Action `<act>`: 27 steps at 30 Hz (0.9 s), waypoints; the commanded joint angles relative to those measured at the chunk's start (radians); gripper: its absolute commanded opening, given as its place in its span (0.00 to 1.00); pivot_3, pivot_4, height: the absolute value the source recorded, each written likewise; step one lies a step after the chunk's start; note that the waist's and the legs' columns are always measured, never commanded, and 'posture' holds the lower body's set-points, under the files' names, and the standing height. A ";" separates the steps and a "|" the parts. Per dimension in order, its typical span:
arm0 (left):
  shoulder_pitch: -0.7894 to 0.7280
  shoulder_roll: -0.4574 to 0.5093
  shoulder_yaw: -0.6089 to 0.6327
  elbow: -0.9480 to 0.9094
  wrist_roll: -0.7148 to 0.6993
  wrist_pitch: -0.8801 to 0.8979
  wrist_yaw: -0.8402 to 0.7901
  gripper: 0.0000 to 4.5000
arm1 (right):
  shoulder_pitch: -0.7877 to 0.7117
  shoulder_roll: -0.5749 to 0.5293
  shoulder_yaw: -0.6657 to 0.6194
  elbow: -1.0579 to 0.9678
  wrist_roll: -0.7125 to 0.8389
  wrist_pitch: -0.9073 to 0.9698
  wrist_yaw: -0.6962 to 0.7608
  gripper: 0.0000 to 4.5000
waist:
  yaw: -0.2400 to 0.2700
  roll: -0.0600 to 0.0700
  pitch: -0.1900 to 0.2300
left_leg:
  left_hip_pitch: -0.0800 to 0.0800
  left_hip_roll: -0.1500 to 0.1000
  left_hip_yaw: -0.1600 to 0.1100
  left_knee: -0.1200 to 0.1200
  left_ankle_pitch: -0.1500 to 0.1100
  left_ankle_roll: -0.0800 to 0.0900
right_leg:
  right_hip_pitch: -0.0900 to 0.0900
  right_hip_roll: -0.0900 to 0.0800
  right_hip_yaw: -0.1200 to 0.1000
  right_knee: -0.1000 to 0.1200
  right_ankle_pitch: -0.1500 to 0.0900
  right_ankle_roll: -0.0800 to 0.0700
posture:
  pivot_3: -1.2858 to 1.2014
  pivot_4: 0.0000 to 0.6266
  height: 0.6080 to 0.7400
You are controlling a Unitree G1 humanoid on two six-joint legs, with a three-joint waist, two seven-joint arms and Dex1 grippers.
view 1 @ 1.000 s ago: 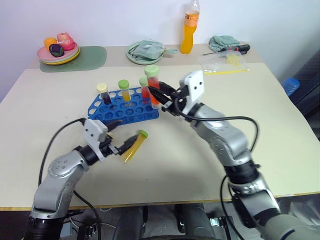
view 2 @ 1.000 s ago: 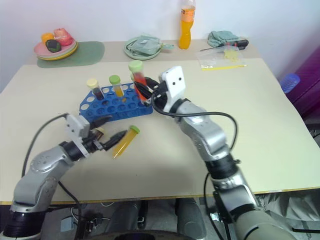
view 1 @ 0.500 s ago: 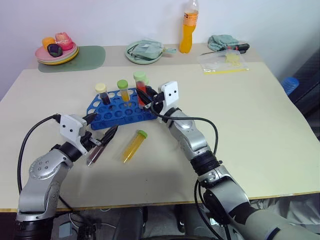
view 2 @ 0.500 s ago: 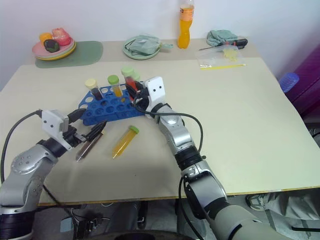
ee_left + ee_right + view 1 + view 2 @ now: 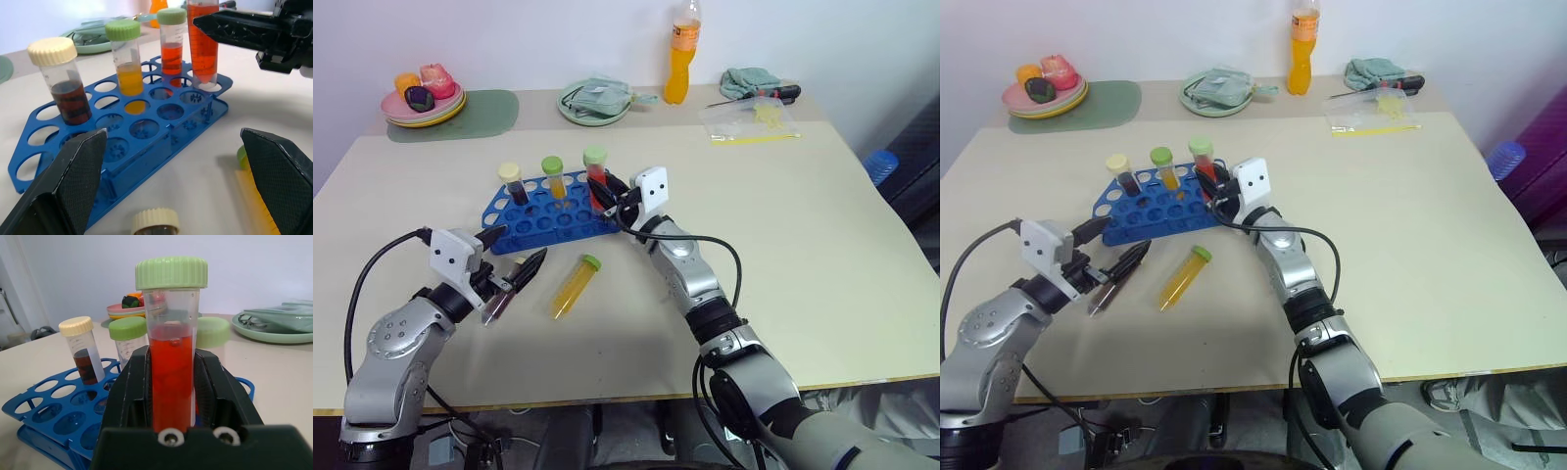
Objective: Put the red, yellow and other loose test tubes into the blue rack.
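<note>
our right gripper (image 5: 171, 396) pinches a red tube with a green cap (image 5: 171, 357), its foot in a corner hole of the blue rack (image 5: 548, 211), its base hidden by our fingers; a loose yellow tube (image 5: 574, 286) lies on the beige table (image 5: 803, 225); our left gripper (image 5: 517, 262) hangs spread above a cream-capped tube (image 5: 151, 223) cut off at the frame edge.

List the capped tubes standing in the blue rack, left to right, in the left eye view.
Cream-capped dark tube → green-capped yellow tube → green-capped red tube, gripped in the right gripper fingers at the right end of the blue rack.
</note>
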 commanded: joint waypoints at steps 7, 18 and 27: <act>-0.011 -0.003 0.001 -0.045 -0.019 0.009 0.002 1.00 | 0.011 0.009 -0.008 -0.003 -0.033 -0.034 0.004 0.16 | 0.000 0.000 0.000 | 0.000 0.000 0.000 0.000 0.000 0.000 | 0.000 0.000 0.000 0.000 0.000 0.000 | 0.52 0.24 1.00; -0.015 -0.005 -0.004 -0.038 -0.017 0.002 -0.006 1.00 | 0.039 0.001 -0.013 0.000 -0.044 -0.059 0.031 0.16 | 0.001 0.000 0.000 | 0.000 0.000 0.000 0.000 0.000 0.000 | 0.000 0.000 0.000 0.000 0.000 0.000 | 0.52 0.24 1.00; -0.007 -0.009 -0.004 -0.038 -0.014 -0.005 -0.010 1.00 | 0.040 0.002 -0.015 0.015 -0.058 -0.064 0.040 0.16 | 0.001 0.000 0.000 | 0.000 0.000 0.000 0.000 0.000 0.000 | 0.000 0.000 0.000 0.000 0.000 0.000 | 0.52 0.24 1.00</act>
